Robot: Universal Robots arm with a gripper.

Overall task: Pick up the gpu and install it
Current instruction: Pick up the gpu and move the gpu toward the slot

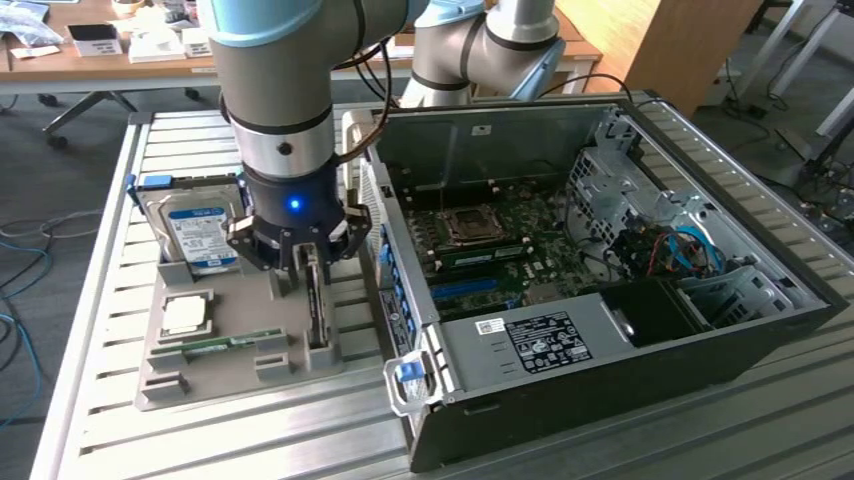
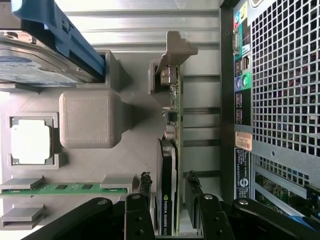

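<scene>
Right up against the wrist cam is the gripper (image 2: 169,179), with its black fingers (image 2: 144,187) spread apart on either side of the gpu (image 2: 166,160). There's a sliver of gap on both sides, so it's not pinching the card. The gpu stands on edge in a slot of the grey holder tray (image 1: 227,375), left of centre in the exterior view, with its silver bracket at the end away from the fingers. Also on the tray are a memory stick (image 1: 220,345), a CPU (image 1: 184,315) and, at the back, an upright hard drive (image 1: 200,235). The open PC case (image 1: 601,380) sits just beside the tray, on the exterior view's right.
</scene>
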